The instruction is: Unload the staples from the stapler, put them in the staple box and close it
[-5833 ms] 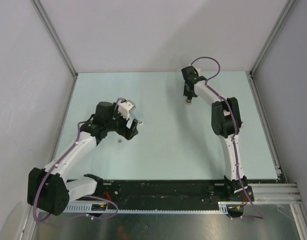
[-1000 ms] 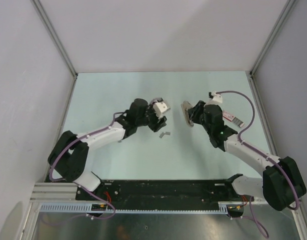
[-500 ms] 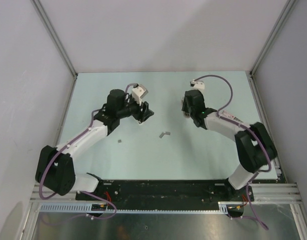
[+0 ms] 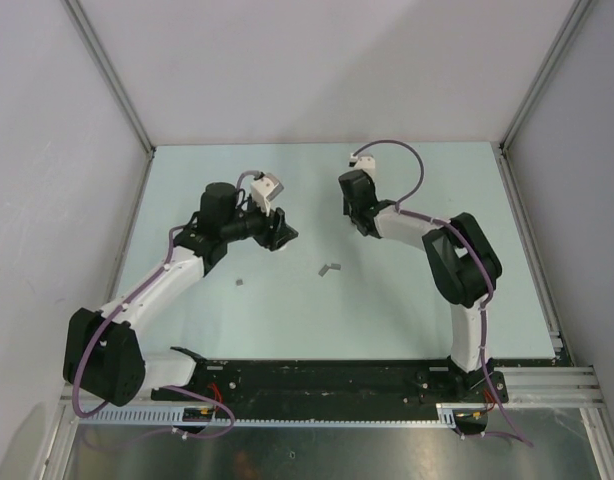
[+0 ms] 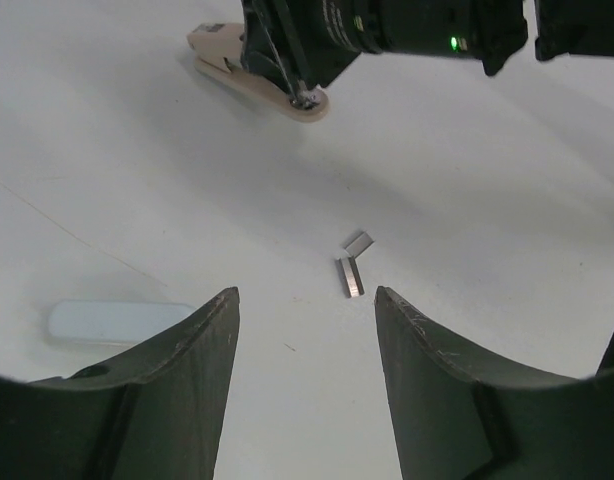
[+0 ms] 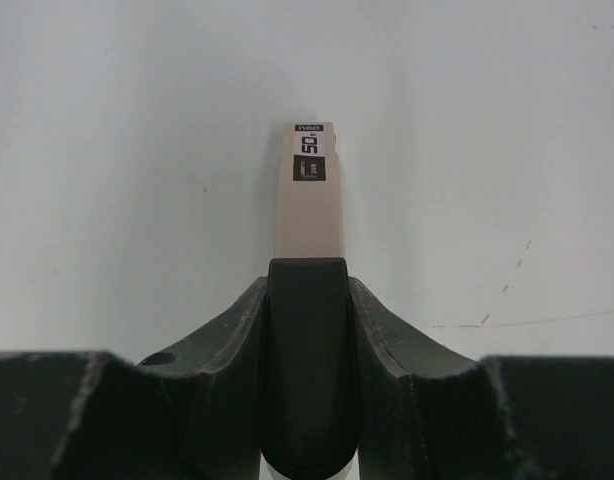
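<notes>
From above, the right gripper hides whatever it holds. Its own wrist camera shows the fingers pressed together on the stapler, a beige bar with a black label that juts straight out past the fingertips. The left wrist camera catches that stapler side-on, well beyond the left fingertips, as two beige layers held in the right gripper low over the surface. Whether it touches down I cannot tell.

The left gripper has its fingers spread wide with nothing between them. The staples, two short grey strips meeting in a V, lie on the table just ahead of those fingertips. The top view places the staples on the near side of the right fingers.

Only the top view shows a small grey bit on the near side of the left fingers. Only the left wrist view shows a pale oblong patch outside the finger at the picture's left, and I cannot tell what it is.

The table is smooth and pale green, boxed in by plain grey walls.
</notes>
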Controlling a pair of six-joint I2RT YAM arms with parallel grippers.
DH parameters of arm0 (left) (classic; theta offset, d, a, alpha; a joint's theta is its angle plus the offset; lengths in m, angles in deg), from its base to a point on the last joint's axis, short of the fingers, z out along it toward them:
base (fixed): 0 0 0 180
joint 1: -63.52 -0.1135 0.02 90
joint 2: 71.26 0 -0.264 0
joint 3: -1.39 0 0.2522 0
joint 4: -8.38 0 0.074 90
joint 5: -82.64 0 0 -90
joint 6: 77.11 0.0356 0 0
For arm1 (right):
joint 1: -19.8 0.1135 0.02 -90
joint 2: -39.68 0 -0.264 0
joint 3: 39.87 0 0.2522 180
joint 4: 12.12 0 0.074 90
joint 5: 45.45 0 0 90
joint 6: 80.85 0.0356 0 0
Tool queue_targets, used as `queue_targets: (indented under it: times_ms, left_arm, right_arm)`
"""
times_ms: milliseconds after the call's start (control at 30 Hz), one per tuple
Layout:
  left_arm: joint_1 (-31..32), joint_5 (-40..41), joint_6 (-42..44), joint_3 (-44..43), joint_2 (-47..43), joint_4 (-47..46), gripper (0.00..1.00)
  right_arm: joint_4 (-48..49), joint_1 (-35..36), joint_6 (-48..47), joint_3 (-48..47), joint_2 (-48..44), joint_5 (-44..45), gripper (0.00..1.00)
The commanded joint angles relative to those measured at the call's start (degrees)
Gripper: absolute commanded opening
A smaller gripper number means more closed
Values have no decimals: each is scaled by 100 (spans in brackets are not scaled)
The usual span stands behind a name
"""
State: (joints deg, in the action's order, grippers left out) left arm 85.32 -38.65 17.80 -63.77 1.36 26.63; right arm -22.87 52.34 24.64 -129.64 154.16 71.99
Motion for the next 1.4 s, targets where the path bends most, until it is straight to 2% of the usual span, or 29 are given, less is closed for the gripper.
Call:
queue_targets:
  times_ms: [0,67,133,267,400,500,700,967,1100,1367]
  left_arm:
    - [-44,-153,-141,-16,-130,119,61]
    - [-58,-137,-146,-16,-115,126,61]
    - [-63,-127,-147,-12,-105,127,61]
    - [-66,-98,-115,-34,-95,153,61]
    - [-84,-83,-89,-56,-105,194,61]
    - [-100,-113,-85,-54,-148,222,61]
    - [-111,-116,-14,-58,-221,302,61]
    - [-114,-147,42,-77,-188,366,61]
    - [-113,-199,24,-108,-125,400,61]
    - [-115,-222,56,-124,-130,452,61]
  right_arm:
    - [-496,-139,398,-578,131,-260,38]
    - [-732,-148,474,-601,113,-348,51]
    - [-973,-161,537,-602,60,-411,60]
    - [-1245,-243,603,-580,-197,-606,68]
    - [-1362,-435,589,-576,-657,-751,68]
    - [-1513,-839,650,-573,-1038,-700,67]
    - [-2355,-2274,1280,-558,-1332,-394,68]
    - [-2811,-3782,1563,-389,-1086,-701,71]
    - [-2792,-4073,1519,-386,-884,-642,70]
    - [-2797,-4192,1448,-385,-322,-420,66]
